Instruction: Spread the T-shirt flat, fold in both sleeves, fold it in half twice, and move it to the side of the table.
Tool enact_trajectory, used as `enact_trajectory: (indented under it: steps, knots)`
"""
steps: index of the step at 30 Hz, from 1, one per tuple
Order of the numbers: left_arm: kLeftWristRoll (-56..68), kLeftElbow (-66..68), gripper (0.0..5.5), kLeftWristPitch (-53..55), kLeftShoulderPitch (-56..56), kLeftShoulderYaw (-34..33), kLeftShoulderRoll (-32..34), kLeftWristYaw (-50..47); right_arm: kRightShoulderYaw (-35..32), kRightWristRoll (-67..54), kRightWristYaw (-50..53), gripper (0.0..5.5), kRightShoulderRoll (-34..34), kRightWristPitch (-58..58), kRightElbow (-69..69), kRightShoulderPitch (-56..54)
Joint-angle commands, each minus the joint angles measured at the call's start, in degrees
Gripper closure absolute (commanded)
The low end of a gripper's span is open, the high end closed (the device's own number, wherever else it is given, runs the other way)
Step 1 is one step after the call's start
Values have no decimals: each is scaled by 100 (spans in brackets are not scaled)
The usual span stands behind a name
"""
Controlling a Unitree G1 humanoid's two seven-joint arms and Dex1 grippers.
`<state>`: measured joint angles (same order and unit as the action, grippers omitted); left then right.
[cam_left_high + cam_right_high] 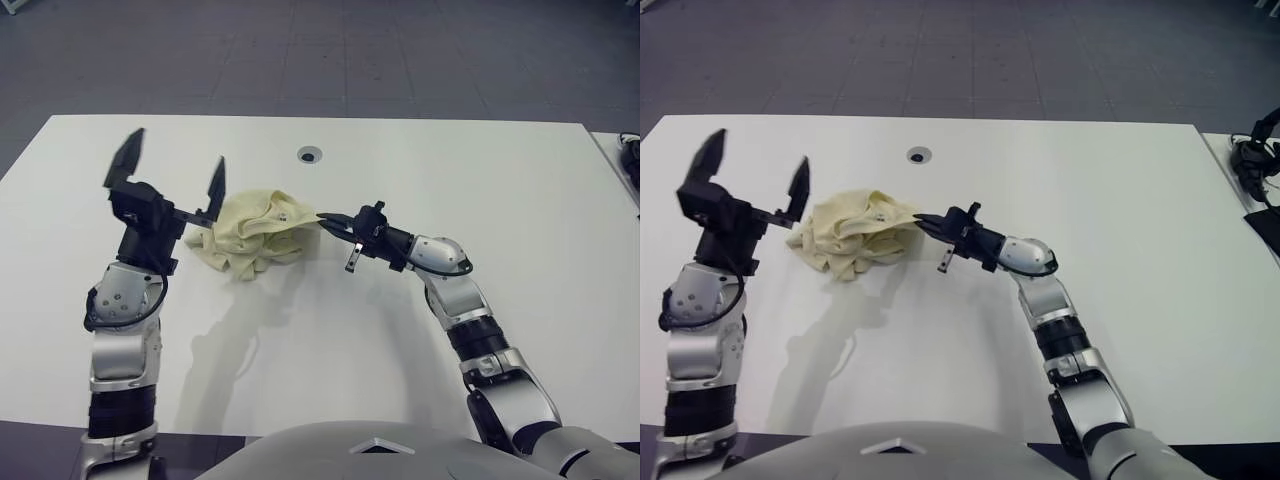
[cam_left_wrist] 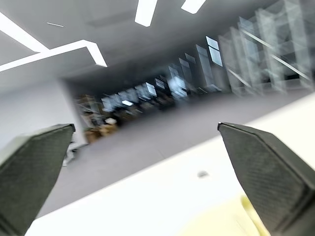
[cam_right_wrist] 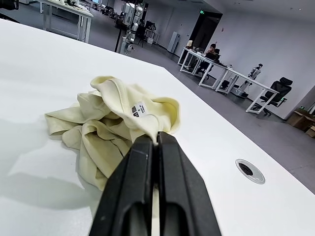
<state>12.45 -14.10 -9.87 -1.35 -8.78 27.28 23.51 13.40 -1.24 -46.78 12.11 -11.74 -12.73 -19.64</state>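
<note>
I'm watching my right claw (image 1: 324, 219) pinching shut on a fold of the crumpled pale-yellow T-shirt (image 1: 255, 238). The shirt is bunching right at its tips and spreading away toward my left claw (image 1: 176, 162). That left claw is hanging with its fingers wide apart and pointing up, the shirt lying just beside its nearer finger. Beyond both claws, a round cable port (image 1: 310, 154) is sitting in the white table (image 1: 480, 190).
</note>
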Motion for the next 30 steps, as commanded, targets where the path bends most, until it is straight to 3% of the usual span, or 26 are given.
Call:
enact_trajectory:
  steps: [1,9,16,26,30]
  knots:
    - [-59,14,10,42,-376,270,370,706,97,72,160,548,28,229,283,2]
    - [-2158,818,10,-1533,-789,974,325,160,75,-76,314,548,55,482,618,-55]
    - [-3039,1470,10,-2183,-512,919,252,-710,-5,-219,324,548,158,656,958,9]
    - [-2988,1815,10,-2328,-398,964,212,-1106,27,-310,370,548,223,765,1136,75]
    - [-2931,1843,72,-2363,-407,948,212,-1133,33,-319,373,550,248,755,1139,82]
